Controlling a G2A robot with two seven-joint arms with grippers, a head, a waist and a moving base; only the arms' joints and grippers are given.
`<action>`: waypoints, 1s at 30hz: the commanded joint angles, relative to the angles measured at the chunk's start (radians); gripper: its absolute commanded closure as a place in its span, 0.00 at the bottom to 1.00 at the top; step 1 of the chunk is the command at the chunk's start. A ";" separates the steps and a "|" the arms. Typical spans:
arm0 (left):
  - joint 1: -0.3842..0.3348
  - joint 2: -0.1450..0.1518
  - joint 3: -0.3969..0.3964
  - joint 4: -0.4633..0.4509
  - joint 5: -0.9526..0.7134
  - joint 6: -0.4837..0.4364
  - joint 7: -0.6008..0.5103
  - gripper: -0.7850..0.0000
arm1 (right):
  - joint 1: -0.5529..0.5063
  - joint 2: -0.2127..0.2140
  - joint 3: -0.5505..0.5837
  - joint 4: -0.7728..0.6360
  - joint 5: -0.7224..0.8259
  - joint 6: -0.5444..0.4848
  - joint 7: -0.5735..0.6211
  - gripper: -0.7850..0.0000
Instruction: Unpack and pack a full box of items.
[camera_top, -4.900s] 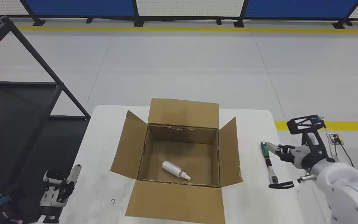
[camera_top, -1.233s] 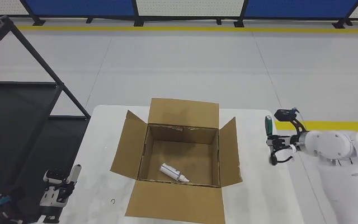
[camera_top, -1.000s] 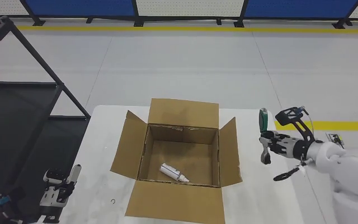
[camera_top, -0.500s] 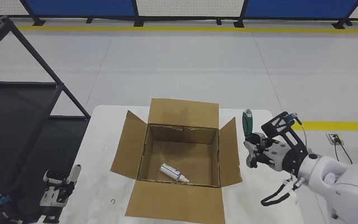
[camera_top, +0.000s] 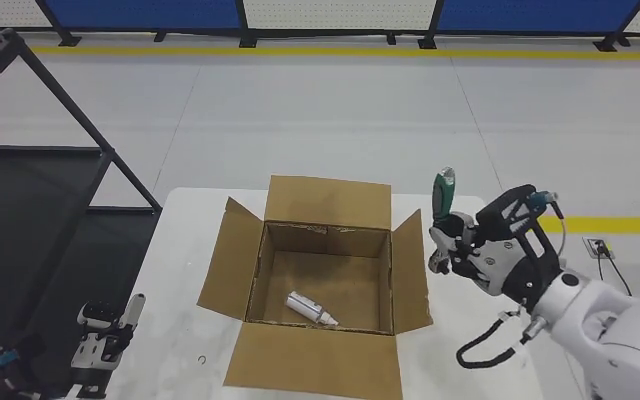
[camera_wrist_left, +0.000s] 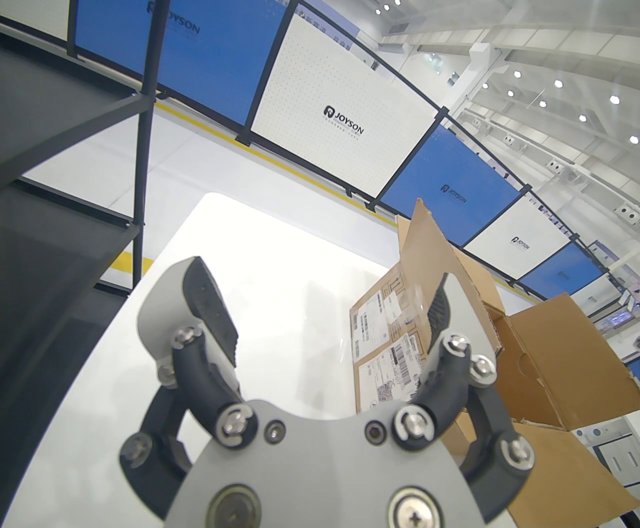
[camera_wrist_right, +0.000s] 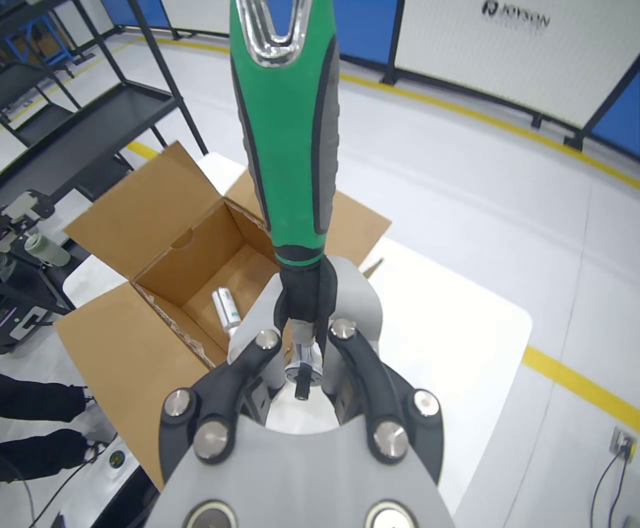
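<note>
An open cardboard box (camera_top: 322, 270) stands mid-table with its flaps folded out. A small white bottle (camera_top: 311, 308) lies on the box floor, the same bottle (camera_wrist_right: 226, 307) showing in the right wrist view. My right gripper (camera_top: 441, 243) is shut on a green-and-grey handled tool (camera_top: 442, 192), held upright just beyond the box's right flap (camera_top: 411, 272). In the right wrist view the tool (camera_wrist_right: 285, 130) rises from between the fingers (camera_wrist_right: 325, 290). My left gripper (camera_wrist_left: 325, 310) is open and holds nothing, low at the table's front left corner, beside the box (camera_wrist_left: 395, 330).
The white table (camera_top: 180, 300) has bare room left of the box. A dark metal rack (camera_top: 50, 190) stands off the table's left side. A wrist cable (camera_top: 490, 345) loops below my right arm.
My right gripper lifted the green tool off the table's right side and carried it left toward the box's right flap, turning it upright. The left arm stayed still.
</note>
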 joint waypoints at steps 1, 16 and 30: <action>0.000 0.000 0.000 0.000 0.000 0.000 0.000 0.00 | 0.072 0.000 -0.056 0.025 0.015 -0.026 0.025 1.00; 0.000 0.000 0.000 0.000 0.000 0.000 0.000 0.00 | 0.686 -0.105 -0.714 0.683 0.140 -0.051 0.319 1.00; 0.000 0.000 0.000 0.000 0.000 0.000 0.000 0.00 | 0.791 -0.239 -1.060 0.924 0.044 -0.032 0.254 1.00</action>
